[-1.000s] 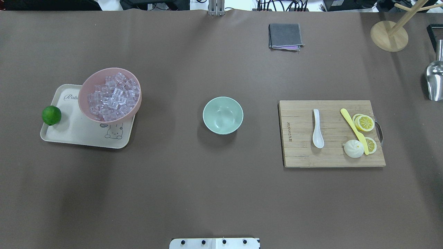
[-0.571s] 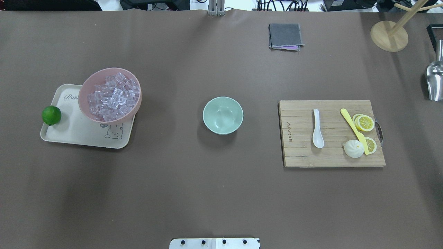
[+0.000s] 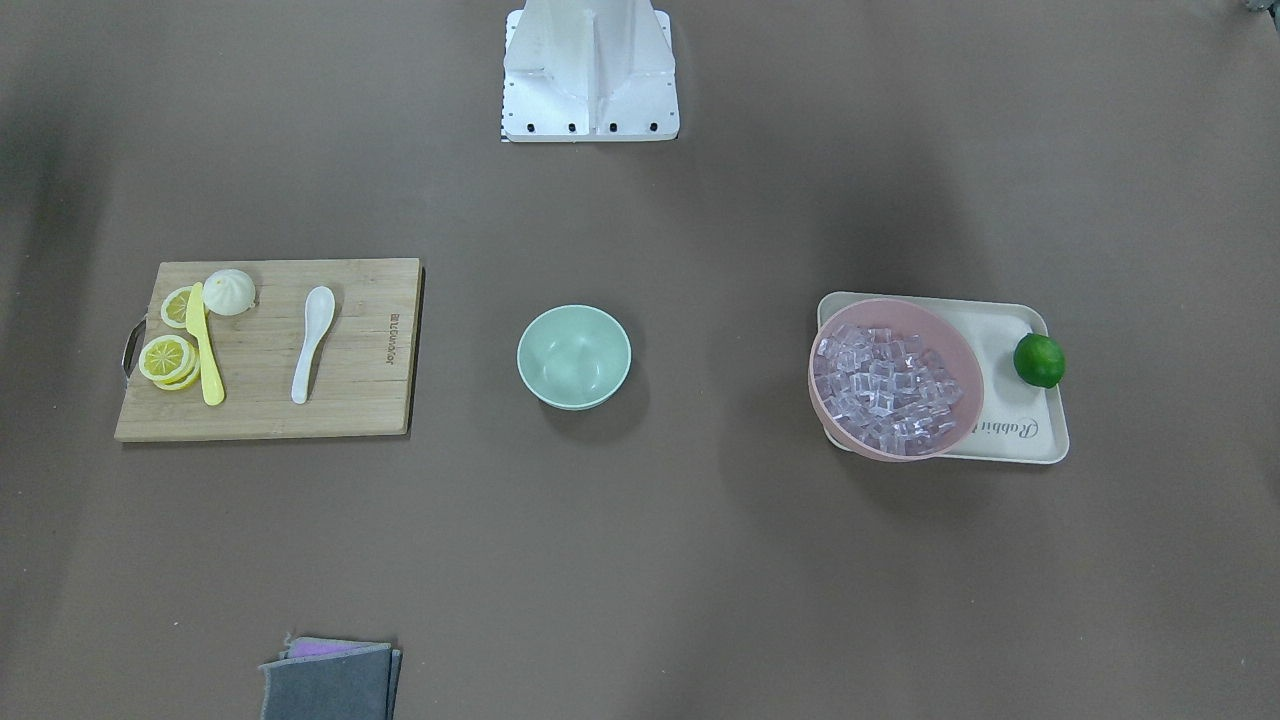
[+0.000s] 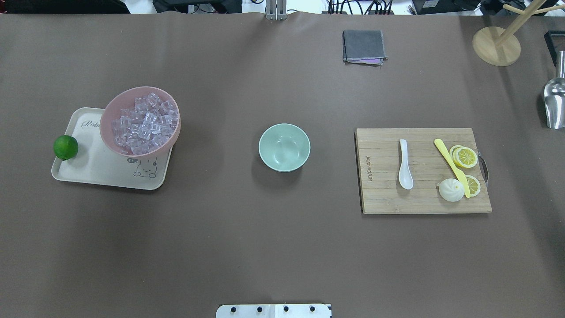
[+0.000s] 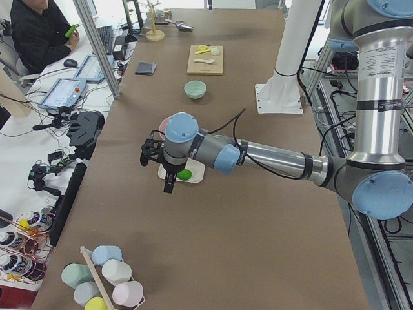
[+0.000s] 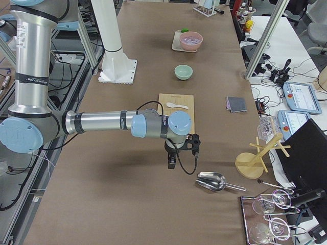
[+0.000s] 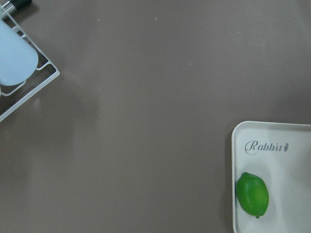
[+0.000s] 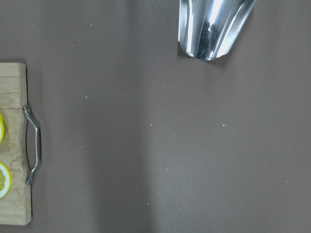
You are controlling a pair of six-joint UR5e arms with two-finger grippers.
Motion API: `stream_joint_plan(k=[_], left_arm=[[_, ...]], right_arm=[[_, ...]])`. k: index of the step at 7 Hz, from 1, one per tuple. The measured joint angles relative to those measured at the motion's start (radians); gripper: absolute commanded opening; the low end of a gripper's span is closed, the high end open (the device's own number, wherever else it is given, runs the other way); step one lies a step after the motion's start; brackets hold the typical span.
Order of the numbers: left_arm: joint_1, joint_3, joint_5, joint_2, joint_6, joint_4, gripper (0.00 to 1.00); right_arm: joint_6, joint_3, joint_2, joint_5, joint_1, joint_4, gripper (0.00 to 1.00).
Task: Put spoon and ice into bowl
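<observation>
The white spoon (image 4: 405,165) lies on the wooden cutting board (image 4: 384,198), also seen in the front view (image 3: 312,340). The mint-green bowl (image 4: 284,147) stands empty at the table's middle. Many clear ice cubes (image 4: 143,123) fill the pink bowl (image 4: 176,138) on the cream tray (image 4: 101,174). My left gripper (image 5: 168,184) shows only in the exterior left view, above the table beside the tray's lime end. My right gripper (image 6: 172,162) shows only in the exterior right view, between the board and a metal scoop. Both are open.
A lime (image 4: 65,147) sits on the tray. A yellow knife (image 4: 451,165), lemon slices (image 4: 465,157) and a white bun (image 4: 451,191) share the board. A metal scoop (image 4: 554,104), a wooden stand (image 4: 496,45) and a folded grey cloth (image 4: 363,46) lie at the far side.
</observation>
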Motion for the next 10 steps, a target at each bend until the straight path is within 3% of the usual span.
stream_joint_plan(k=[4,7,10], left_arm=[[0.135,0.017,0.002,-0.086,-0.083,-0.283,0.98],[0.262,0.054,0.013,-0.218,-0.311,-0.309,0.98],[0.447,0.063,0.195,-0.267,-0.491,-0.385,0.98]], right_arm=[[0.001,0.002,0.028,0.014,-0.001,0.0,1.0],[0.011,0.006,0.081,0.054,-0.016,0.015,1.0],[0.112,0.045,0.118,0.073,-0.069,0.081,1.0]])
